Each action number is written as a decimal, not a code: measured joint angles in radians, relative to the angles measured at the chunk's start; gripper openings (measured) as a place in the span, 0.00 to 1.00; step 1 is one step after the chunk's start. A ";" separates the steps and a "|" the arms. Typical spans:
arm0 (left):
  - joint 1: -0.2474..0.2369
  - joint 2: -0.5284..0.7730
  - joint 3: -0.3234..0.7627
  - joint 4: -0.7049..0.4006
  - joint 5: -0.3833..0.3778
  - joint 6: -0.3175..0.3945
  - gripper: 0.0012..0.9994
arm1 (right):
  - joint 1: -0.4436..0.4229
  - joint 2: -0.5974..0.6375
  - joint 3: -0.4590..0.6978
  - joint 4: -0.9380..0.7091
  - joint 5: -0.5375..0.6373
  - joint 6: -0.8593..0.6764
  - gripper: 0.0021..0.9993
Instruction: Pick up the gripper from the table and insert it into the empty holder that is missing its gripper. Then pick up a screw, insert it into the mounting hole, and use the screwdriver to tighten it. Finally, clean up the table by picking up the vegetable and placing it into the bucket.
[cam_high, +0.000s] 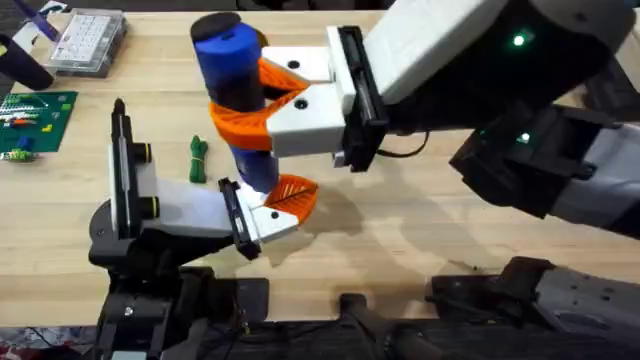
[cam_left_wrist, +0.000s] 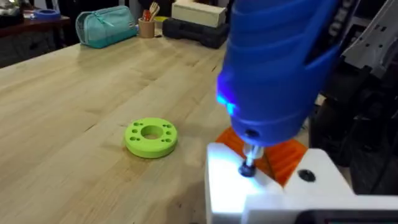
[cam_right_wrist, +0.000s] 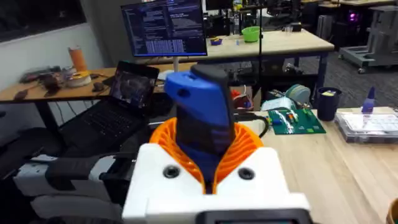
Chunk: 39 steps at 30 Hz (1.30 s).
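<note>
Blue plastic is what stands out: the blue cylindrical powered screwdriver (cam_high: 236, 80) stands upright over the middle of the pale wooden worktop (cam_high: 420, 230), its dark cap end up toward the overhead camera. The right gripper (cam_high: 262, 100), white with orange ribbed pads, is closed around the screwdriver's body, one pad on either side. In the right wrist view the screwdriver (cam_right_wrist: 200, 118) rises between those orange pads.

Below it, the left gripper (cam_high: 285, 200) sits near the worktop's front edge with an orange pad showing; whether its fingers are parted or pressed together cannot be told. In the left wrist view the screwdriver (cam_left_wrist: 280, 62) points down, a blue light glowing on its lower body, and its thin metal bit (cam_left_wrist: 249, 163) meets a white part just beside an orange ribbed piece.

The small dark green knotted toy vegetable (cam_high: 198, 160) lies on the worktop to the left of the screwdriver, apart from both grippers. A lime-green disc with holes (cam_left_wrist: 151, 137) lies flat on the wood. A clear plastic parts box (cam_high: 88, 42) rests at the far left corner, and a green circuit board (cam_high: 35, 122) lies at the left edge.
</note>
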<state>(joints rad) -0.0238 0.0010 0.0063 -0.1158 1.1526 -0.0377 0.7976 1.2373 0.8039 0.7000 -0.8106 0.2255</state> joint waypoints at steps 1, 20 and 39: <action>0.000 0.000 0.000 0.000 0.000 0.000 0.02 | 0.000 0.003 0.002 0.000 -0.002 0.000 0.04; 0.000 0.000 0.000 0.000 -0.004 0.000 0.02 | -0.001 0.066 0.062 -0.005 -0.070 -0.020 0.04; 0.000 0.000 0.000 0.000 -0.004 0.000 0.02 | -0.001 0.066 0.085 -0.051 -0.096 -0.051 0.04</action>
<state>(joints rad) -0.0238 0.0008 0.0063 -0.1158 1.1488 -0.0380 0.7963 1.3029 0.8894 0.6491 -0.9070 0.1743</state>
